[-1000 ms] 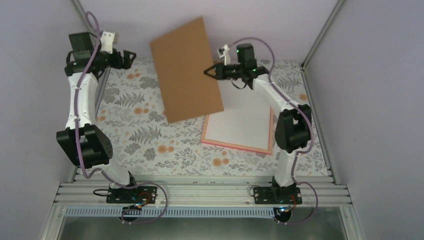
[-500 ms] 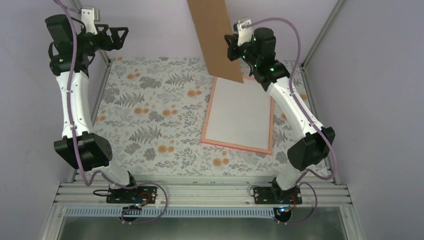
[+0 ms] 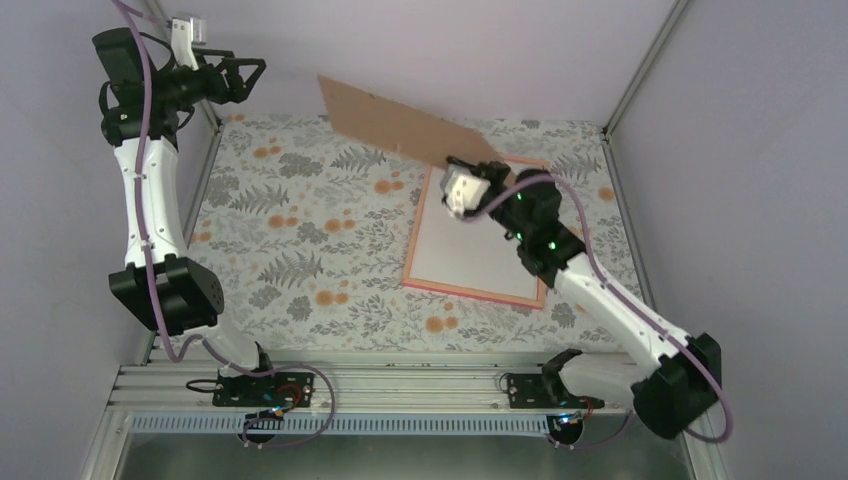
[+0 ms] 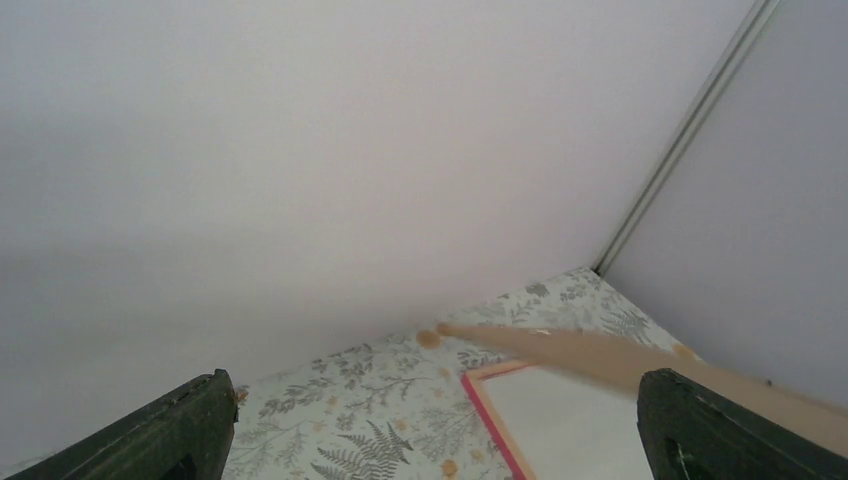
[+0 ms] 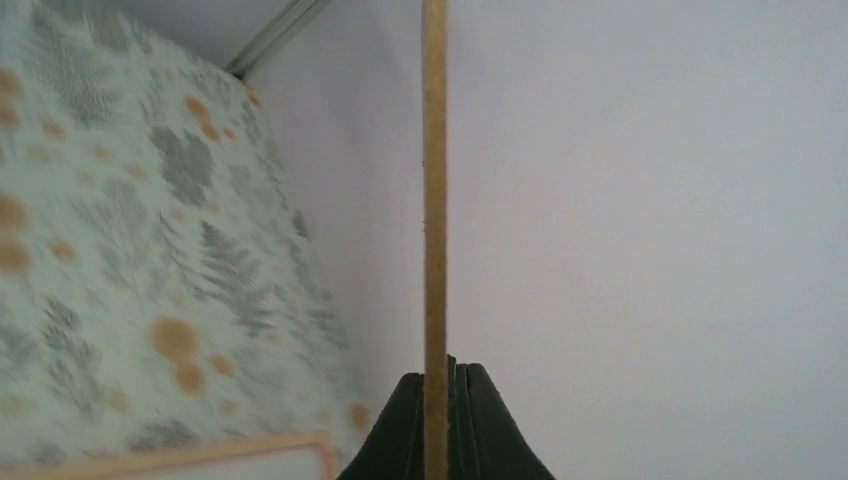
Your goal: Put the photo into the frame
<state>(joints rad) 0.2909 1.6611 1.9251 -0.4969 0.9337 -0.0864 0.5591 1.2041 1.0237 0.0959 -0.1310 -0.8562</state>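
The pink frame (image 3: 470, 292) lies flat on the table at the right of centre. A white sheet (image 3: 480, 245), the photo's plain back, lies inside it; its picture side is hidden. My right gripper (image 3: 456, 163) is shut on the near edge of the brown backing board (image 3: 400, 122), which slants over the frame's far edge. In the right wrist view the board (image 5: 434, 180) stands edge-on between my shut fingers (image 5: 436, 388). My left gripper (image 3: 245, 76) is open and empty, high at the far left corner. The left wrist view shows the frame (image 4: 486, 420), sheet (image 4: 570, 430) and board (image 4: 600, 355).
A floral cloth (image 3: 300, 230) covers the table. Grey walls close in the back and both sides, with a metal post (image 3: 640, 70) at the far right corner. The aluminium rail (image 3: 400, 385) with the arm bases runs along the near edge.
My right arm has swung up and nearer, bringing the board to a slant over the frame's far edge. My left arm has moved up.
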